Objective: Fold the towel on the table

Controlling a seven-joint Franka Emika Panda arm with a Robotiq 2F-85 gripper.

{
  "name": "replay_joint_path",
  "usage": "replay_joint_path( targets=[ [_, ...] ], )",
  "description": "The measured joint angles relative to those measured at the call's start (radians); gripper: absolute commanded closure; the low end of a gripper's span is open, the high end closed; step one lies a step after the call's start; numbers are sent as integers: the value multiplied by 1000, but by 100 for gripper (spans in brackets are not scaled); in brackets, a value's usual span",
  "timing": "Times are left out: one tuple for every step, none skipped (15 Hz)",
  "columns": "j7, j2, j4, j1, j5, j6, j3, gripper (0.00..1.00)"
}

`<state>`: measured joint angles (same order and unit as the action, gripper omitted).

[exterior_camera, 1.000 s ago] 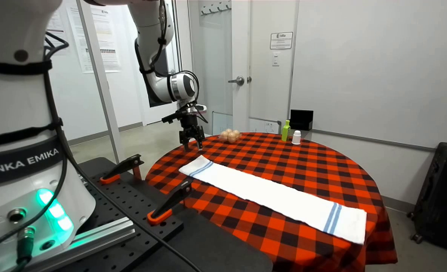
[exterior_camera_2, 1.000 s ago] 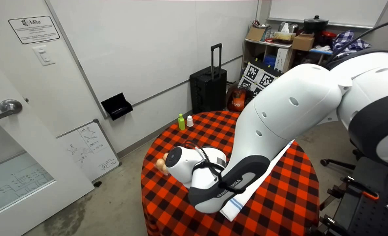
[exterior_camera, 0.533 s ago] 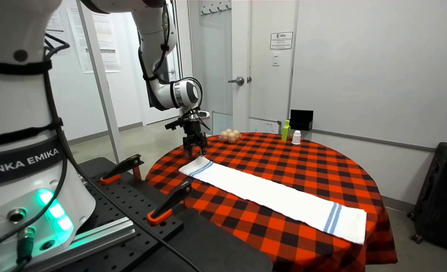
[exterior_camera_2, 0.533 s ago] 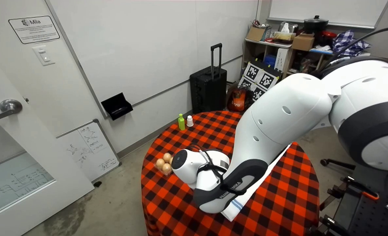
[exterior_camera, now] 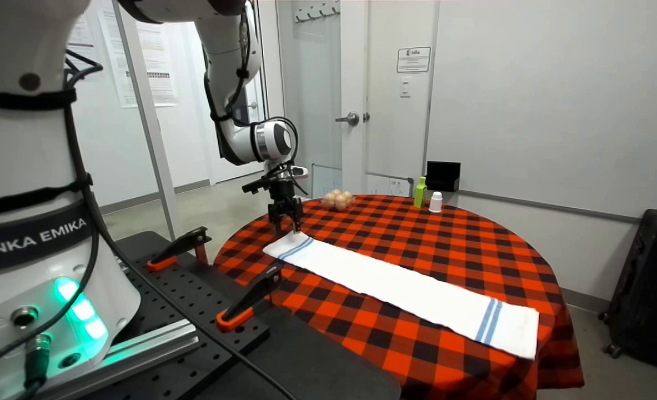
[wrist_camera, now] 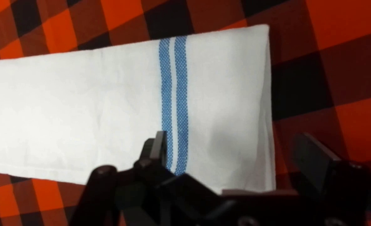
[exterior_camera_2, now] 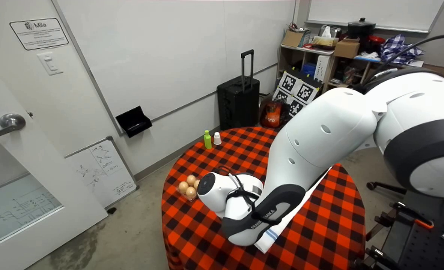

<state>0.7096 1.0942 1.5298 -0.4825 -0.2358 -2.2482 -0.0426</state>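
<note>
Claw: lower than a second ago and a touch further right in an exterior view; it hangs at the far left end of the towel. Most of that drop came early; the last half-second adds a slight dip.
Fingers: spread wide, nothing pinched. In the wrist view one is above the blue stripes, the other past the short hem, over bare checks. Whether either tip touches cloth cannot be told.
Towel: laid out long and flat on the checked surface, from far left to near right in an exterior view. Its lie matches the earlier moments, so no fold across its length has begun.
Hem: looks doubled in the wrist view, perhaps two layers.
Arm: has shifted along with the claw, uncovering more of the eggs in an exterior view; it hides the towel's middle there.
Fold: the change reads as the last of the approach. The short end sits between the fingers, so the step in hand is probably lining up a grasp; next would come squeezing, lifting, and carrying this end toward the near right one.
Stripes: with a finger that far inward, the bite may bunch the cloth or catch only the upper layer.
</note>
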Motion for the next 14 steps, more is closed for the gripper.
replay_joint_path(
  targets=[
    [0,5,-3,-1,0,-1,2,0],
    [0,9,-4,-1,0,-2,3,0],
    [0,13,-6,-1,0,-4,4,0],
    [0,16,-7,-1,0,-6,5,0],
    [0,20,-8,-1,0,-8,6,14],
    [0,23,-10,-1,0,-8,6,26],
    [-1,27,-13,-1,0,-8,6,32],
    [-1,30,-16,-1,0,-8,7,42],
    [-1,31,-19,-1,0,-8,7,49],
    [-1,32,-21,-1,0,-8,8,57],
    [-1,32,-23,-1,0,-8,8,64],
    [-2,33,-25,-1,0,-8,8,71],
    [-2,33,-26,-2,0,-8,8,79],
    [-2,33,-27,-2,0,-8,8,86]
  ],
)
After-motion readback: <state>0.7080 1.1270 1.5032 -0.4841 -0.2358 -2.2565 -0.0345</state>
